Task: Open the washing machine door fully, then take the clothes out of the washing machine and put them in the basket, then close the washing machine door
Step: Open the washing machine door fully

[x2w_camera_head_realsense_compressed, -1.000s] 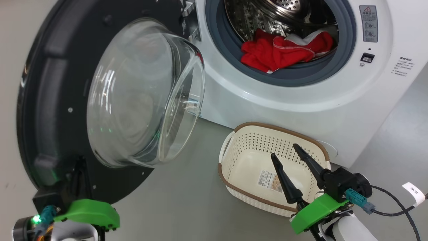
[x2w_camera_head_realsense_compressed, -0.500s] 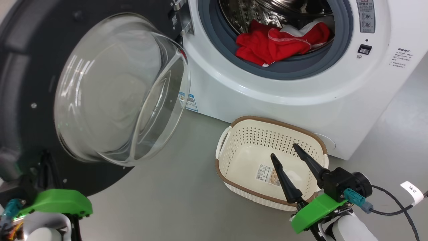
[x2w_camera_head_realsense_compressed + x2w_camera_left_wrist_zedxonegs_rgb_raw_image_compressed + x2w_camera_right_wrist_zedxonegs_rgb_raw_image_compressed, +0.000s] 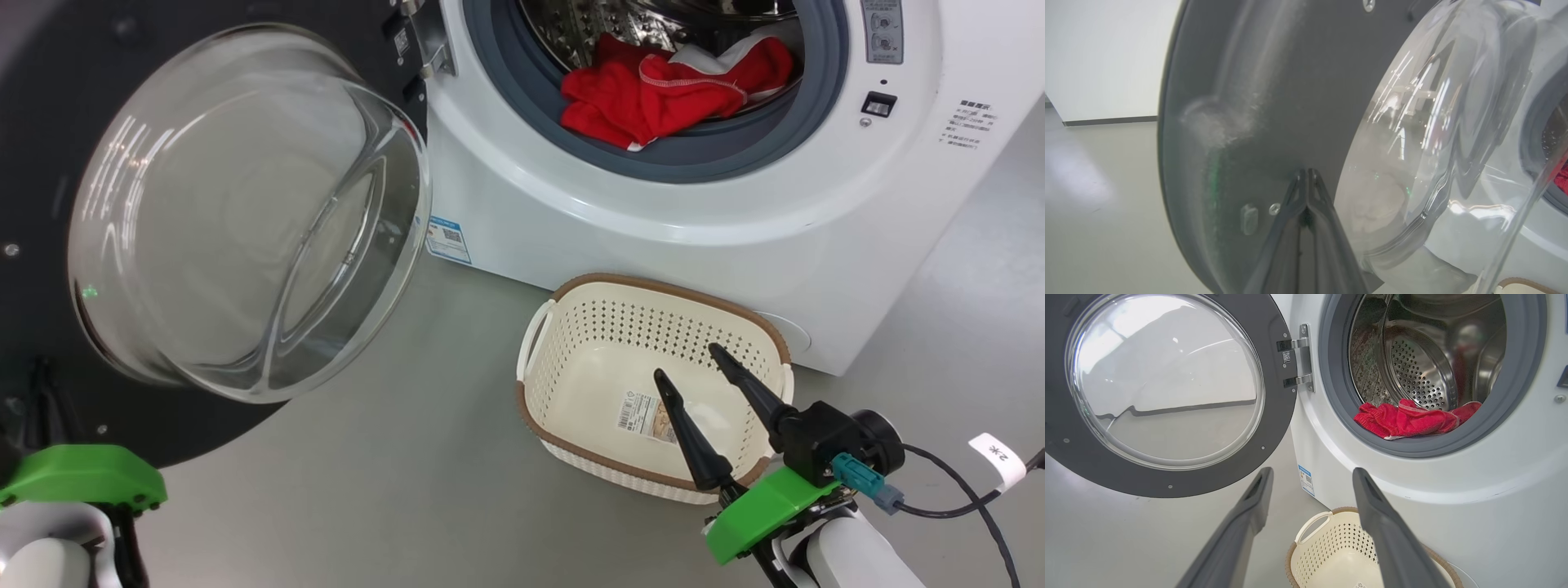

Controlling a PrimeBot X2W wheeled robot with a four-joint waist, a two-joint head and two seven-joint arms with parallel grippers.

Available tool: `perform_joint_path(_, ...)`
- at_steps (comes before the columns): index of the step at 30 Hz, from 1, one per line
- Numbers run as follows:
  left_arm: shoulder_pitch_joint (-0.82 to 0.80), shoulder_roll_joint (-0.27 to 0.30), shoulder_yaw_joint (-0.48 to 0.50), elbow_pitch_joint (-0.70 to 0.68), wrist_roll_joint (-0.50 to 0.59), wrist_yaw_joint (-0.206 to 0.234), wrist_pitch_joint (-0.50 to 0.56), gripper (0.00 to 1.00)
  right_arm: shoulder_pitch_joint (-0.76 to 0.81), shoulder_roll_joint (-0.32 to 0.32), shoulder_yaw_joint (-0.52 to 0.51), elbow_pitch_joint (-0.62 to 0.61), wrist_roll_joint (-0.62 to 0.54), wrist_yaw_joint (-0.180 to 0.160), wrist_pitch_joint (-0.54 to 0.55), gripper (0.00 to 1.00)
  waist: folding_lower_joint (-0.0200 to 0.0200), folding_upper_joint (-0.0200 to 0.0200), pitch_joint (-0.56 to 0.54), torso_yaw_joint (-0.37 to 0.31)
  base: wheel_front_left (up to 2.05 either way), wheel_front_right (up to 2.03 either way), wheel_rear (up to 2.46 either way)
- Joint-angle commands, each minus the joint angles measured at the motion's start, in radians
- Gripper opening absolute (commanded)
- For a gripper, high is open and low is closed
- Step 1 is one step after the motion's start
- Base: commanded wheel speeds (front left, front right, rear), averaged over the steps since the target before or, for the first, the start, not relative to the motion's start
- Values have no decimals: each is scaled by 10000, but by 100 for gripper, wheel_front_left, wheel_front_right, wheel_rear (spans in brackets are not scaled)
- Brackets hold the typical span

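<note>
— Underfoot is a smooth grey floor [image 3: 392,490], with a pale wall [image 3: 1106,49] beyond it. How much of the washing machine [image 3: 653,220] can you see?
— Only its white front; the top is cut off. The washing machine door [image 3: 33,163] hangs swung out to its left on the hinge [image 3: 1298,361]. In the head view its black rim runs off the frame's edge.
— And the clothes [image 3: 645,98]?
— A red bundle at the front of the steel drum [image 3: 1412,367], lying on the lower lip of the grey ring [image 3: 694,159], with a white strip showing in it. I cannot tell how many pieces.
— The basket [image 3: 645,278]?
— On the floor, just in front of the machine. There is a sticker [image 3: 641,412] on its bottom, the print too small to read. The right gripper [image 3: 687,361] hovers over the near wall and hides part of it, fingers spread wide.
— The left gripper [image 3: 1306,173]?
— Fingers pressed together, tips at the door's dark inner face beside the glass bowl [image 3: 1433,143]. I cannot tell whether they actually touch it.
</note>
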Motion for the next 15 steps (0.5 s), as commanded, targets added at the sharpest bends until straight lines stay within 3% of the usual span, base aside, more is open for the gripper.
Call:
perform_joint_path(1, -451, 642, 621, 7, -89, -13, -108, 0, -402, 66, 301, -193, -70, 35, -65, 100, 0, 0, -41, -53, 0, 0, 0)
perform_joint_path(15, -431, 411, 946, 390, 143, -306, -120, 0, -367, 66, 323, -153, 68, 35, -65, 100, 0, 0, -208, -284, 0, 0, 0)
